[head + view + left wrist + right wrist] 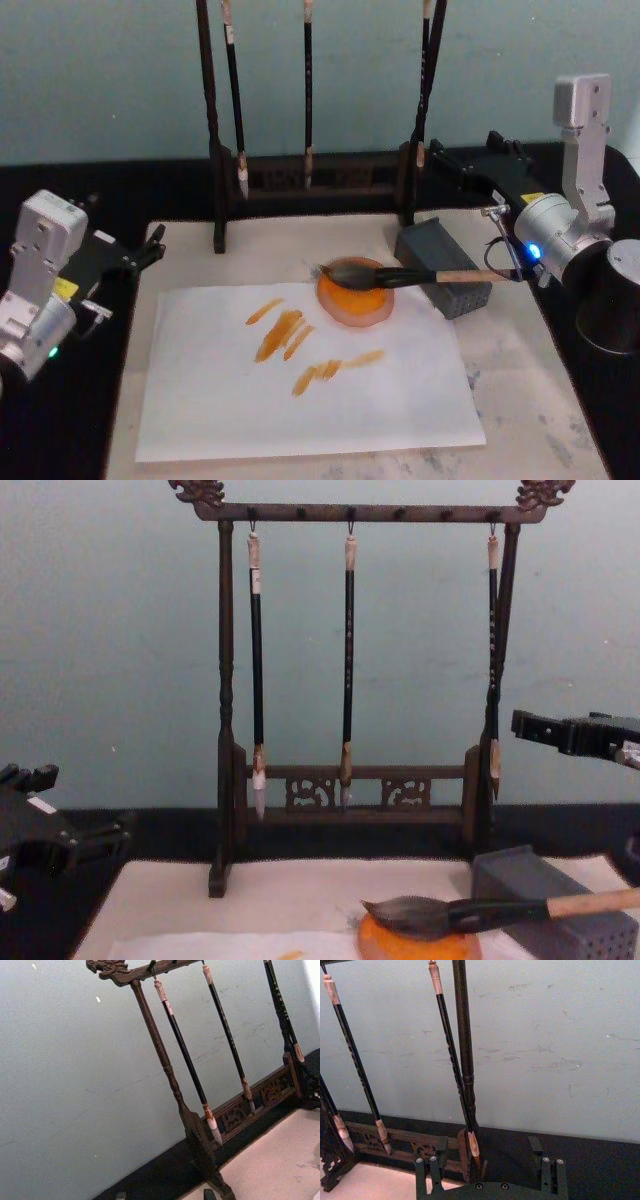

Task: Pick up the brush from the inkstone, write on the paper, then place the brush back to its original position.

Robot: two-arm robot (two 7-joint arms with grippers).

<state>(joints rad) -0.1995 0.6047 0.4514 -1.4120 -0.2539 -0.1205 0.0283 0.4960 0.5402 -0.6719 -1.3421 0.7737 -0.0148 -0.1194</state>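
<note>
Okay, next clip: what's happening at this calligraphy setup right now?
Nothing is being held. The brush lies with its bristles over the orange inkstone and its handle across the grey block. The paper already carries several orange strokes. The right hand sits open beyond the block near the brush rack; the left hand is parked off the mat's left edge.
</note>
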